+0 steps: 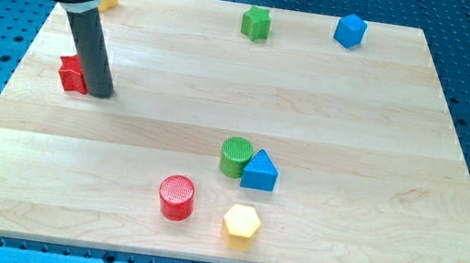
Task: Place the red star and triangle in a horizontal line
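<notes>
There is no pincer here, only a rod; my tip (99, 92) rests against the right side of the red star (72, 74), near the board's (356, 121) left edge. The blue triangle (260, 171) sits well apart, touching the green cylinder (235, 156). Pushing leftward could shove the star off the board; nudging the triangle may drag the cylinder along.

rod: dark grey, straight | collar: silver-black, small white lettering
</notes>
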